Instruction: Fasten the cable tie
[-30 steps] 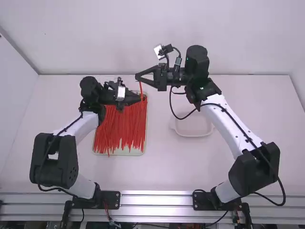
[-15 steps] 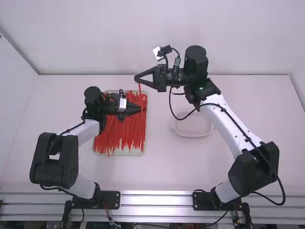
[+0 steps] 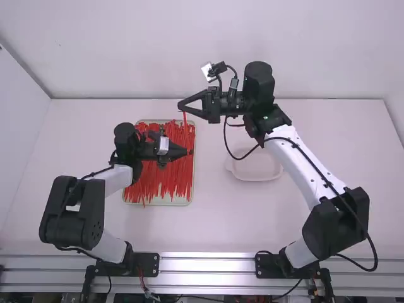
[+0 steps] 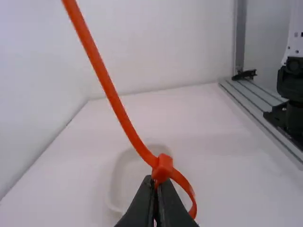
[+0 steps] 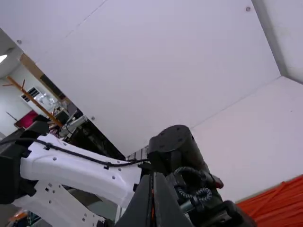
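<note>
Left gripper [image 4: 153,183] is pinched tight on the cable tie [image 4: 113,101], right at its square head [image 4: 163,166]. The left wrist view makes that obvious, with a small loop [image 4: 190,201] curling off beside the head and the strap running long and up past the edge. From above you'd barely spot any of that, since the tie blends into the pile of red ties [image 3: 161,170] on the tray [image 3: 192,186] under it. Right gripper [image 3: 182,105] sits higher and further back, jaws closed on the strap's far end. Its own wrist view gives just a red sliver between the fingers [image 5: 144,201], plus the left arm [image 5: 177,144]. White dish [image 3: 255,170] sits on the table [image 3: 353,139] beside the tray.
</note>
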{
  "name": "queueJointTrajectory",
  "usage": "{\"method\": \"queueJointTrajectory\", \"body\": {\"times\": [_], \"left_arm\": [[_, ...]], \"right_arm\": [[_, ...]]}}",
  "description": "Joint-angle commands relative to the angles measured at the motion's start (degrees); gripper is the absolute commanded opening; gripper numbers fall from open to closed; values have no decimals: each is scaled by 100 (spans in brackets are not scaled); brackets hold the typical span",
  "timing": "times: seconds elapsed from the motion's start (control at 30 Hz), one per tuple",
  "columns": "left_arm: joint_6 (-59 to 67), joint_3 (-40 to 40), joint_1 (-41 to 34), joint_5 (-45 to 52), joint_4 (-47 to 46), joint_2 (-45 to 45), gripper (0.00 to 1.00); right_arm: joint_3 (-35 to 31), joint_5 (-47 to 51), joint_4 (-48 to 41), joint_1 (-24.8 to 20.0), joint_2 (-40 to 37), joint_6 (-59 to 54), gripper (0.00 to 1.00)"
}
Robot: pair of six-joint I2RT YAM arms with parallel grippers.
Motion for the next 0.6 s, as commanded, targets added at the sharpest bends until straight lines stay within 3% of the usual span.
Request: {"method": "queueJointTrajectory", "body": {"times": [0.0,0.07,0.1,0.13,0.17,0.2,0.27,0.57], "left_arm": [[122,-234,-42,94,-103,98,2],[87,-232,-42,188,17,98,2],[-55,-225,-42,177,133,98,2],[-232,-223,-42,175,317,98,2],[-262,-223,-42,175,348,98,2],[-603,-225,-42,177,713,98,2],[-1008,-225,-39,149,1169,98,2],[-2424,-92,-35,-39,2594,98,2]], "right_arm": [[216,9,227,2,-170,-26,0],[216,-15,227,-17,-170,-96,0],[216,-13,234,-57,-170,-92,8],[216,-13,234,-114,-170,-98,24],[216,-13,229,-125,-170,-98,27],[216,-15,208,-271,-173,-146,47],[216,-15,96,-496,-170,-219,61],[214,-422,-1145,-1386,-170,-1008,66]]}}
